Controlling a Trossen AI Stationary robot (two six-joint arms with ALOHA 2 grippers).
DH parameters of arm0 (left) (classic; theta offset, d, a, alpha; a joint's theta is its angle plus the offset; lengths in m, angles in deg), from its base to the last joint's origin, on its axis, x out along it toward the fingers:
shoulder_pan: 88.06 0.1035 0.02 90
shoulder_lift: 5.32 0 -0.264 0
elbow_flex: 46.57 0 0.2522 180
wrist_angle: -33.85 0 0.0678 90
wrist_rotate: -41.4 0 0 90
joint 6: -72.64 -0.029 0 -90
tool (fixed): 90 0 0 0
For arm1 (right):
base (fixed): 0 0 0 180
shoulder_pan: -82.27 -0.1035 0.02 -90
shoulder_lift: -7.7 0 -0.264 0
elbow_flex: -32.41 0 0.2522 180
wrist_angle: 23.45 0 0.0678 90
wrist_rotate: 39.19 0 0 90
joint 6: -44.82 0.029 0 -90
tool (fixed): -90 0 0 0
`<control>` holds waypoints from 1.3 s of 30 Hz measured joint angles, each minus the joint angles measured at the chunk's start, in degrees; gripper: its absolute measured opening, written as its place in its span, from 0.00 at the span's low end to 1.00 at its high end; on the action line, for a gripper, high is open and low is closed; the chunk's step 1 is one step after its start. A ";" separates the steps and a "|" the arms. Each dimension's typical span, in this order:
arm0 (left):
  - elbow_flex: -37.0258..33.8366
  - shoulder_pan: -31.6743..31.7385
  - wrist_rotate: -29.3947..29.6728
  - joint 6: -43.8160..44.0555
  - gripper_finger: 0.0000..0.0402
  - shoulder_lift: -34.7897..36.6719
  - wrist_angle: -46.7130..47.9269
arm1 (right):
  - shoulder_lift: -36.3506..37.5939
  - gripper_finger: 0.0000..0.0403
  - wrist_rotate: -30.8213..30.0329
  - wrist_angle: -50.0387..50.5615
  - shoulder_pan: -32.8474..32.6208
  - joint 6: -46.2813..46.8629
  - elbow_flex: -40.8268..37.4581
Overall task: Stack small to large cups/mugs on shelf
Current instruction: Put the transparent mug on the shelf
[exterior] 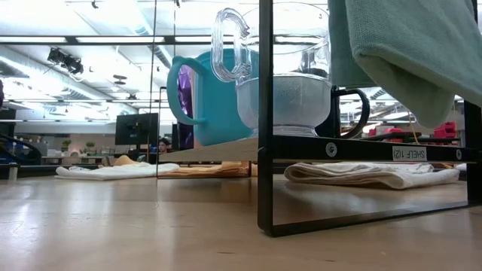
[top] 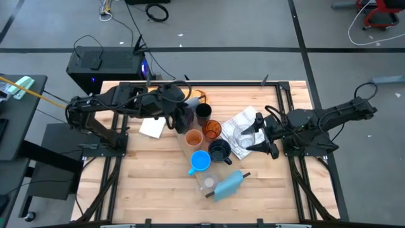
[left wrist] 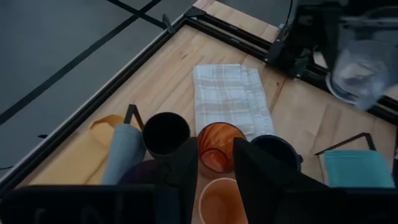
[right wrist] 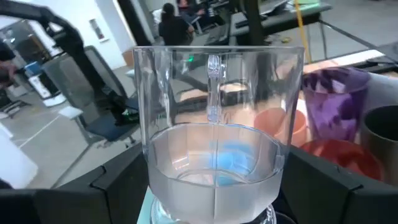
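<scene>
The shelf point(top: 204, 176), a pale plank in a black frame, runs slantwise across the table's middle. By or on it stand a black cup point(top: 203, 113), a clear orange cup point(top: 212, 130), a pale orange cup point(top: 193, 137), a navy mug point(top: 219, 151), a bright blue mug point(top: 200, 161) and a clear glass point(top: 209, 183). My left gripper point(left wrist: 214, 149) is open above the shelf's far end, beside the purple tumbler point(left wrist: 140, 171); whether it touches the tumbler I cannot tell. My right gripper point(top: 258, 134) is shut on a clear glass mug point(right wrist: 214, 137) over the checked cloth point(top: 243, 130). My right gripper pinches the clear glass mug's frosted lower body point(right wrist: 155, 180) between its two fingers point(right wrist: 118, 180), one on each side. The fingers come about level from the table's right. The mug stands upright with its handle point(right wrist: 214, 81) on the side away from the wrist.
A teal cloth point(top: 229, 183) hangs over the shelf's near end. A white folded cloth point(top: 152, 126) lies left of the shelf under my left arm. Black frame rails point(top: 285, 114) run along the table's edges. Bare wood lies at the near left and near right.
</scene>
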 joint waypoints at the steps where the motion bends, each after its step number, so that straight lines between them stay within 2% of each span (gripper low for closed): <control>1: 0.00 0.24 -0.02 -0.37 0.27 0.00 0.24 | -0.07 0.79 -0.02 -0.81 -0.63 -0.57 -0.49; 8: 0.00 0.97 -0.04 -2.04 0.27 0.00 0.75 | -0.26 0.80 -0.42 -7.53 -4.11 -4.89 -4.94; 22: 0.00 1.23 -0.04 -5.50 0.27 0.00 0.68 | -0.32 0.79 -1.55 -22.82 -4.17 -7.84 -16.35; 30: 0.00 1.23 -0.02 -7.92 0.27 0.00 0.54 | -0.37 0.79 -2.71 -27.10 -4.17 -9.44 -21.20; 39: -0.02 1.23 0.00 -12.63 0.27 0.00 -3.33 | -0.34 0.79 -3.02 -36.60 -4.17 -11.02 -28.42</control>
